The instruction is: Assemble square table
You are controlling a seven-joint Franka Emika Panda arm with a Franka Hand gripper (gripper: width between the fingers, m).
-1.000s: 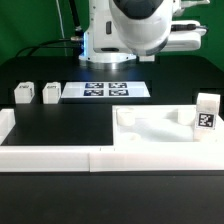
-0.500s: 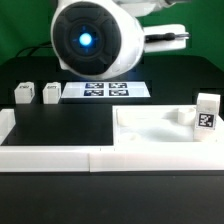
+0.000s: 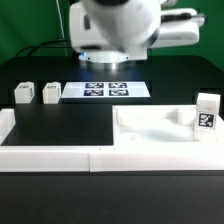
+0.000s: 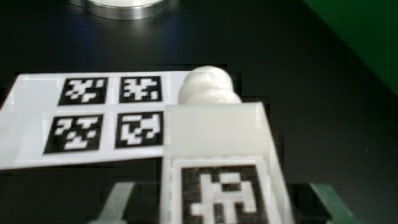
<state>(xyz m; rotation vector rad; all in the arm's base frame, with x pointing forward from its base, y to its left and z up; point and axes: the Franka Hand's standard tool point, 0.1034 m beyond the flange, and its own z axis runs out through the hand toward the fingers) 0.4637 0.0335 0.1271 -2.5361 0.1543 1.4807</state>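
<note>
In the wrist view my gripper [image 4: 222, 203] is shut on a white block leg [image 4: 222, 140]. The leg's tagged face shows between the two fingers [image 4: 128, 203], and its rounded peg points away from them. It hangs above the marker board [image 4: 98, 110]. In the exterior view the arm [image 3: 115, 30] is over the marker board [image 3: 107, 90], and its bulk hides the gripper. The square table's top [image 3: 150, 138] lies at the exterior view's right. A tagged leg [image 3: 207, 110] stands upright at its near right corner. Two more legs [image 3: 22, 93] [image 3: 50, 93] stand at the exterior view's left.
A long low white border wall [image 3: 55, 152] runs along the front of the black table and turns up at the exterior view's left end. A green backdrop hangs behind the arm. A round pale object [image 4: 125, 6] shows at the wrist view's edge.
The arm's wrist has shifted and risen a little over the marker board and has turned. The leg stays in the grip. The loose legs and the table's top have not moved.
</note>
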